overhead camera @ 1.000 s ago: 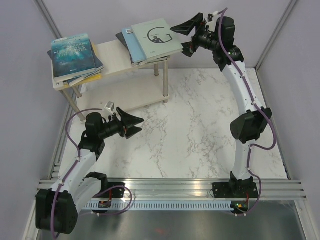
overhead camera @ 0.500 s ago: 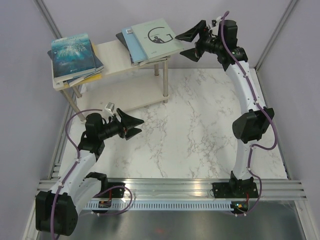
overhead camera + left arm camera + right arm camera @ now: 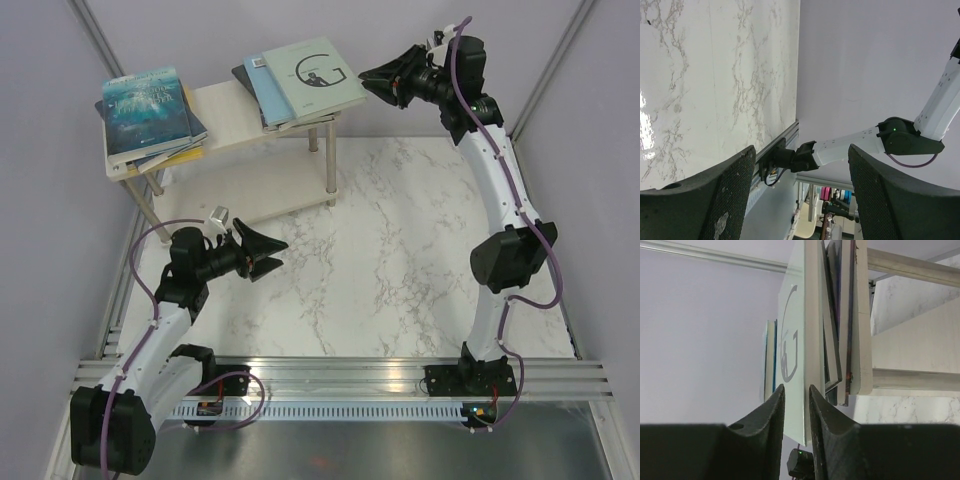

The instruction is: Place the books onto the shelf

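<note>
Right gripper [image 3: 367, 79], jaws nearly closed, pinches the overhanging "G" book [image 3: 315, 72] by its edge. Left gripper [image 3: 277, 257] gapes, empty.

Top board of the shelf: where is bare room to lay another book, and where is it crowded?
Bare: the strip of the top board between the teal-book stack and the G-book stack; the lower board's visible front; the marble table's middle. Crowded: both ends of the top board, and the right fingers grip the edge of the "G" book.
</note>
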Robot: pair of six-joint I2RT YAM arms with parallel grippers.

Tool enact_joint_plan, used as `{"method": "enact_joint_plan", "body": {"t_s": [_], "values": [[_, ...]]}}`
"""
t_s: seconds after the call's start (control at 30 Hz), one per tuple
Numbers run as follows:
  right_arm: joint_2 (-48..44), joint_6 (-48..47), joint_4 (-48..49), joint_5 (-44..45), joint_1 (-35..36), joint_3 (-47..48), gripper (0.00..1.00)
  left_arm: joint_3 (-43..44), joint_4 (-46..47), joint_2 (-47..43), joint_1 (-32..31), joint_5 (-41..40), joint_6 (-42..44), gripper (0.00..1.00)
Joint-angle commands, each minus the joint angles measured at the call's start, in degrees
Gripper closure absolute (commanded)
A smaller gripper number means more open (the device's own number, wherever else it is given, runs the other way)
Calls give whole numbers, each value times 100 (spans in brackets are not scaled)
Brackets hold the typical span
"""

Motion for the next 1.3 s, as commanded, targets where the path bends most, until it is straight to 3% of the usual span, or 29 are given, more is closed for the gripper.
{"method": "enact_joint_plan", "body": {"t_s": [0.0,0.4,0.83,1.1,1.27], "values": [[-141,89,333,72,150,64,70,193,-29,-54,32,163,279,23],[272,177,385,282,633,381,72,263,-187,8,41,269,463,23],[405,29,421,397,520,558,71,386,-530,-142,49,322,692,23],[-604,-472,456,142,-140,-66,58,1150,-1531,-98,93,120,1411,23],[-1378,-1069,482,-51,-298,-1067,45,1958,-2451,-28,93,-240,2000,22]]}}
